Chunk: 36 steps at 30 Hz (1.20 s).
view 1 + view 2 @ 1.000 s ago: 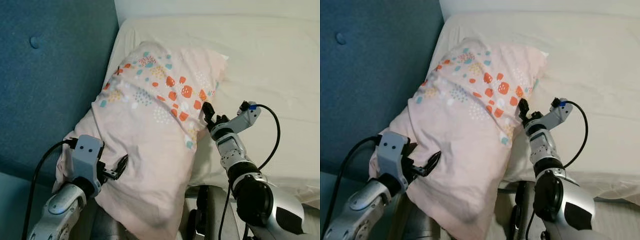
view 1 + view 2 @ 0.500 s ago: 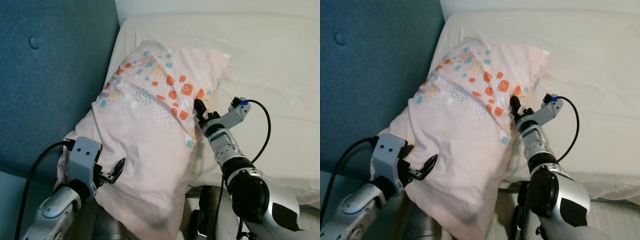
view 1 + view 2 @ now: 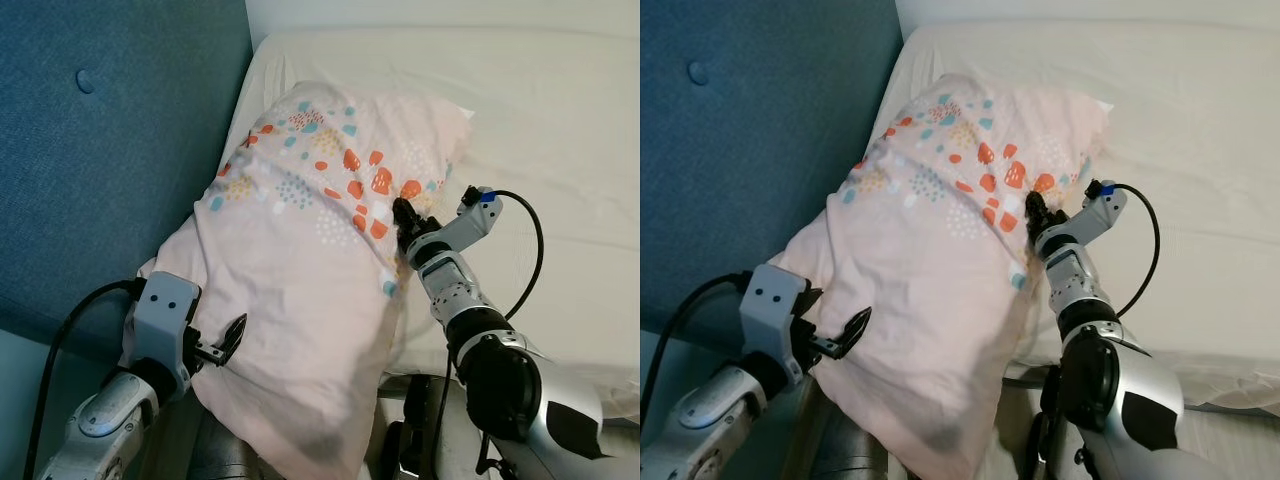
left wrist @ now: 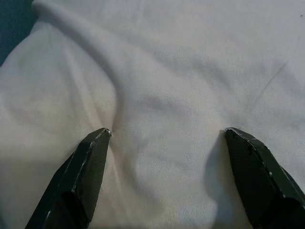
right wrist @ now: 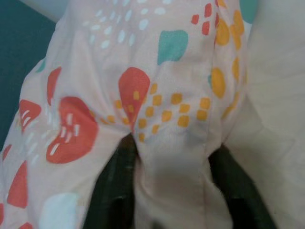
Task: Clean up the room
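Your right gripper (image 3: 402,212) is pinched onto a fold of the pillow (image 3: 310,260) at its right edge; in the right wrist view the fabric bunches between both black fingers (image 5: 116,183), so it has hold of the pillowcase. Your left gripper (image 3: 228,335) is at the pillow's lower left corner, fingers (image 4: 78,176) spread wide and tips pressed into plain pale fabric, nothing clamped between them.

The pillow is pale pink with orange, teal and white prints toward its upper end, and lies slanted, its upper end on the bed (image 3: 560,140), its lower end hanging off the bed's near edge over the robot's body. Its left side leans against the blue padded headboard (image 3: 100,170), so there's no gap on that side. To the pillow's right you have a wide stretch of cream sheet. A black cable (image 3: 527,250) loops off the right wrist above that sheet. No readable writing or labels on the pillow or bed
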### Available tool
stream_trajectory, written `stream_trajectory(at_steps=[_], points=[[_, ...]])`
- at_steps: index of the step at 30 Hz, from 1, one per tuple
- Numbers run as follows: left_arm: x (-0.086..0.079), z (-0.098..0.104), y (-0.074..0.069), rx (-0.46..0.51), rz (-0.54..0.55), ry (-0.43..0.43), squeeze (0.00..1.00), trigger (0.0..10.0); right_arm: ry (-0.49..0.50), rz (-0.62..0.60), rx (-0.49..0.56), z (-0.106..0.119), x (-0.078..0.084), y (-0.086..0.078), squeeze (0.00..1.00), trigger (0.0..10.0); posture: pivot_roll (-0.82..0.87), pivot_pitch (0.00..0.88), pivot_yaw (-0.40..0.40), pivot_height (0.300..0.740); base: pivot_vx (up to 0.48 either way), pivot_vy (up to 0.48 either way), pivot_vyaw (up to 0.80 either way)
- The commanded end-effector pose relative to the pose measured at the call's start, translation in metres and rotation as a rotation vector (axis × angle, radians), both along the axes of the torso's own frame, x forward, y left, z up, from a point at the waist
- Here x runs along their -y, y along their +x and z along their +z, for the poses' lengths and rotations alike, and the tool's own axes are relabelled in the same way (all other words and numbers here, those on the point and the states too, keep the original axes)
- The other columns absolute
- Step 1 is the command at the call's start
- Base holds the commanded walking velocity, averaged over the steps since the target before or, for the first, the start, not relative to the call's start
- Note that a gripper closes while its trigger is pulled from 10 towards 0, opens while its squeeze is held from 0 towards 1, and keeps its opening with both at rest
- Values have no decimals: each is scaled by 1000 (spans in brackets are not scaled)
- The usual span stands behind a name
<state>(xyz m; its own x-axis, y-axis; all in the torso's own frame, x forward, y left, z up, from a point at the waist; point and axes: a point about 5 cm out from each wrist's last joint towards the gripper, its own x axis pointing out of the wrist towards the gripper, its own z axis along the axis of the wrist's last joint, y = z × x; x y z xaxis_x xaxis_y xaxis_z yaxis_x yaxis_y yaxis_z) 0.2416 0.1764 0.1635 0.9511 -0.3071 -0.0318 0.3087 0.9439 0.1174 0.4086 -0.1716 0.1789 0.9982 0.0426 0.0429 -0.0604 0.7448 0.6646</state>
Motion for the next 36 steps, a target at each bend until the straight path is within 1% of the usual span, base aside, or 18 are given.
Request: stream_trajectory(at_steps=[1,8,9,10,11,13,16,17,22,25,27,28,32,34,35,36], points=[[-5,-6,-5,-35,20,19,0,10000,-12,13,-52,-11,-1,-3,0,0,367,405,53,556,0,0,0],[-4,-6,-5,-40,20,21,0,10000,-24,2,-67,-14,0,-3,0,0,368,405,55,556,0,0,0],[-4,-6,-5,-41,19,21,0,10000,-39,-8,-77,-14,2,-4,0,3333,370,406,57,556,0,0,0],[-4,-6,-6,-42,18,22,0,10000,-64,-18,-85,-15,3,-4,0,10000,369,407,58,556,0,0,0],[-4,-6,-6,-42,18,22,0,10000,-64,-18,-85,-15,3,-4,0,10000,369,407,58,556,0,0,0],[-3,-7,-6,-44,17,21,0,10000,-107,-36,-99,-15,6,-4,0,10000,369,407,59,556,0,0,0],[-3,-7,-6,-45,17,18,0,10000,-120,-44,-100,-14,8,-4,0,10000,367,406,59,556,0,0,0],[-2,-7,-6,-46,16,17,0,10000,-110,-51,-97,-14,10,-4,1000,10000,365,407,59,556,0,0,0],[-1,-8,-6,-47,14,15,0,10000,-84,-60,-89,-13,13,-4,1000,10000,366,407,62,556,0,0,0],[-1,-7,-5,-46,13,14,0,10000,-53,-78,-72,-12,19,-5,1000,10000,367,406,62,556,0,0,0],[-1,-7,-5,-46,14,14,0,10000,-51,-82,-70,-12,20,-5,1000,10000,366,406,61,556,0,0,0],[-2,-6,-5,-43,16,15,0,10000,-40,-96,-66,-14,24,-7,1000,10000,361,402,57,556,0,0,0],[-3,-6,-5,-42,19,15,0,10000,-25,-116,-69,-17,28,-8,1000,10000,360,401,55,556,0,0,0],[-4,-6,-5,-40,24,14,0,10000,-12,-164,-81,-22,36,-12,1000,10000,361,400,51,556,0,0,0],[-5,-6,-5,-37,28,12,0,10000,31,-216,-73,-25,45,-15,392,10000,364,396,50,556,0,0,0],[-5,-6,-5,-37,28,12,0,10000,31,-216,-73,-25,45,-15,392,10000,364,396,50,556,0,0,0]])
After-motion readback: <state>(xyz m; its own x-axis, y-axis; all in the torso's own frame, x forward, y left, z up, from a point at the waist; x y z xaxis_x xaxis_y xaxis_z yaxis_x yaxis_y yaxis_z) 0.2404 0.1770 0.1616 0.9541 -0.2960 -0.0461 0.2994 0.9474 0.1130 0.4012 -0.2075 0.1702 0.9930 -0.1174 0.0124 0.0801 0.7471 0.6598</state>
